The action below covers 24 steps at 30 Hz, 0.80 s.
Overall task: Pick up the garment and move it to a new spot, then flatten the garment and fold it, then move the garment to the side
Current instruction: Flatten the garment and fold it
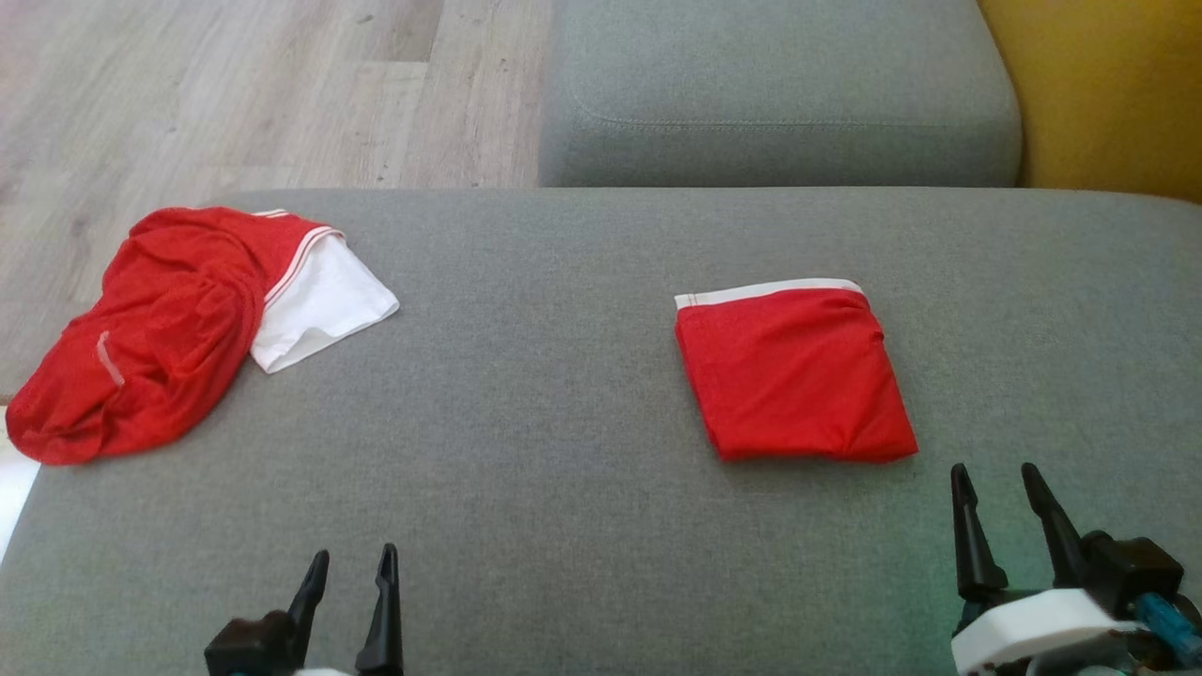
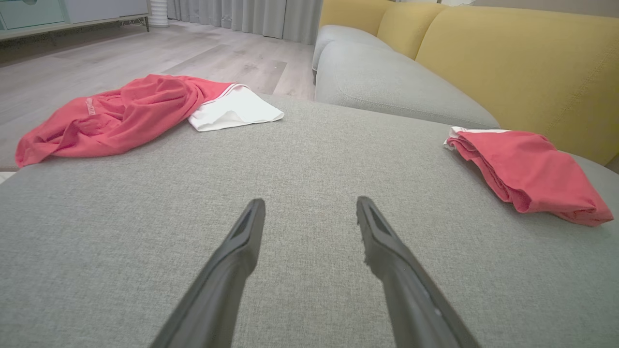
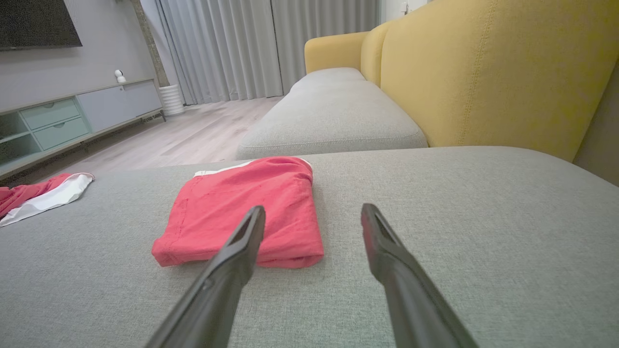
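Observation:
A crumpled red garment point(image 1: 150, 329) with a white sleeve lies at the far left edge of the grey cushion point(image 1: 526, 422); the left wrist view has the same garment point(image 2: 125, 113) at upper left. A folded red garment point(image 1: 793, 376) with a white band rests right of centre, and it appears again as a folded square point(image 3: 242, 210) and as a folded pile point(image 2: 527, 171). My left gripper point(image 1: 349, 568) stands open low at the front, nothing between its fingers. My right gripper point(image 1: 997, 483) is open too, just in front and to the right of the folded piece.
A second grey seat cushion point(image 1: 779, 94) sits behind, with the yellow sofa back point(image 1: 1108, 94) to the right. Wooden floor point(image 1: 235, 94) lies beyond the cushion's left edge. A low cabinet point(image 3: 72, 116) and curtains point(image 3: 222, 48) stand across the room.

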### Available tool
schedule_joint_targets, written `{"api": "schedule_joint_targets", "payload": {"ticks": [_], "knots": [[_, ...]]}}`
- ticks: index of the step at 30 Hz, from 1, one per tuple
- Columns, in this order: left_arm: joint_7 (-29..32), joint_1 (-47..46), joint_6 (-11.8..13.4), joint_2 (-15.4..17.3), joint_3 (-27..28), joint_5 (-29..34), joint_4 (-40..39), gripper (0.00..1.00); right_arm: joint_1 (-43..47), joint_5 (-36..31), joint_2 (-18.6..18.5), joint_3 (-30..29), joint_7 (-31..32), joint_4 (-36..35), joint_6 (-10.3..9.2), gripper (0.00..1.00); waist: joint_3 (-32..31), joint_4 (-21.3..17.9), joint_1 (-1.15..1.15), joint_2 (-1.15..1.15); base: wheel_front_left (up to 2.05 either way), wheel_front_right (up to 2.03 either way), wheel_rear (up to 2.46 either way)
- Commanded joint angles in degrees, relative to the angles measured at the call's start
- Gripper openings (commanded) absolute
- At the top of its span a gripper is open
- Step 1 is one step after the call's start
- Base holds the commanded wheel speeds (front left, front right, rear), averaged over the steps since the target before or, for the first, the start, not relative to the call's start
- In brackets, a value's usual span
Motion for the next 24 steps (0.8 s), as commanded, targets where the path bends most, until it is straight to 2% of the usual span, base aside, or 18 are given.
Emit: {"api": "schedule_joint_targets", "payload": {"ticks": [1, 24], "knots": [[-0.7, -2.3, -0.1, -0.2, 1.8, 0.3, -2.0, 1.0, -0.9, -0.1, -0.4, 0.9, -0.8, -1.9, -0.04, 1.0, 0.1, 0.0, 0.0, 0.0, 0.0, 0.0, 0.0], [-0.7, -4.3, -1.8, -0.2, 3.2, 1.8, -0.9, 1.0, 3.0, -0.8, 1.3, 0.6, -0.8, -2.6, -0.04, 1.0, 0.4, -0.2, 0.0, 0.0, 0.0, 0.0, 0.0]]}}
